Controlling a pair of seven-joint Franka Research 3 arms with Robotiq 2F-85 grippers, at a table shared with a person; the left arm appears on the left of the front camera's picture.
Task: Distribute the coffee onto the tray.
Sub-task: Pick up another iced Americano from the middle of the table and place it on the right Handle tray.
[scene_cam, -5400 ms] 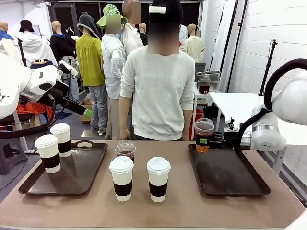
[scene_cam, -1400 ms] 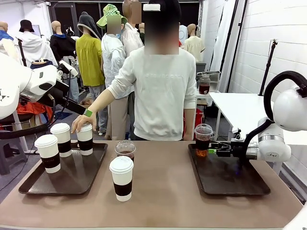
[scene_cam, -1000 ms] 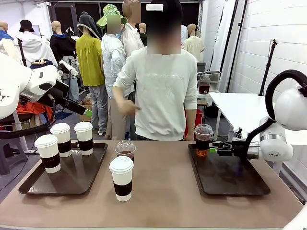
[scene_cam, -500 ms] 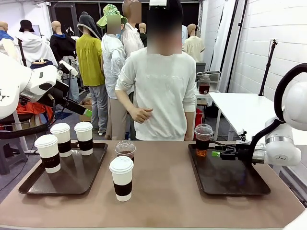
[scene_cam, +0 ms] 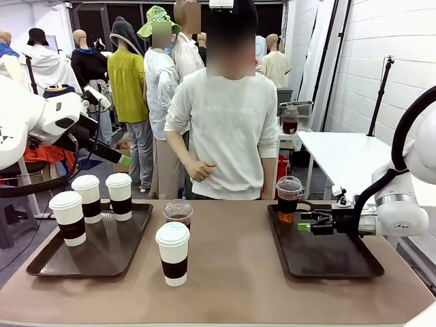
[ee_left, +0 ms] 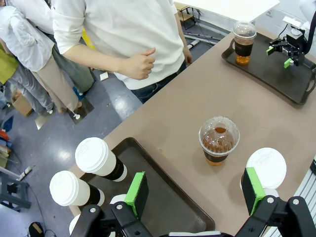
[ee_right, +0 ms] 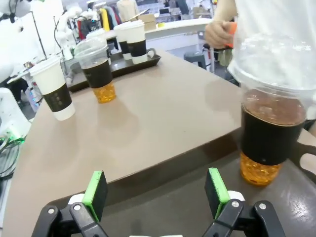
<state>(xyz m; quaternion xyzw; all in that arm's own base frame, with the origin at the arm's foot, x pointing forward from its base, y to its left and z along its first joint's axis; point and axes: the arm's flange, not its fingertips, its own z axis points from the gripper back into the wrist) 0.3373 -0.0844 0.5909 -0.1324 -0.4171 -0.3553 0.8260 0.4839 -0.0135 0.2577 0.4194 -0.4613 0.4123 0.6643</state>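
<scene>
On the right tray (scene_cam: 340, 262) a clear dome-lidded cup of coffee (scene_cam: 289, 199) stands upright at the far left corner. My right gripper (scene_cam: 304, 222) is open just to its right, apart from it; in the right wrist view the cup (ee_right: 271, 133) stands beyond my open gripper (ee_right: 155, 193). Three white-lidded paper cups (scene_cam: 88, 197) stand on the left tray (scene_cam: 116, 252). Between the trays, another clear cup (scene_cam: 178, 214) and a paper cup (scene_cam: 173, 253) rest on the table. My left gripper (ee_left: 195, 191) hangs open high above them, empty.
A person stands at the far side of the table, one hand (scene_cam: 198, 170) held at the waist. The near half of the right tray (ee_right: 197, 202) is bare. Clothed mannequins stand farther back.
My right gripper set the clear cup on the right tray, let go and drew back to the right. The person put a third paper cup on the left tray and withdrew the hand.
</scene>
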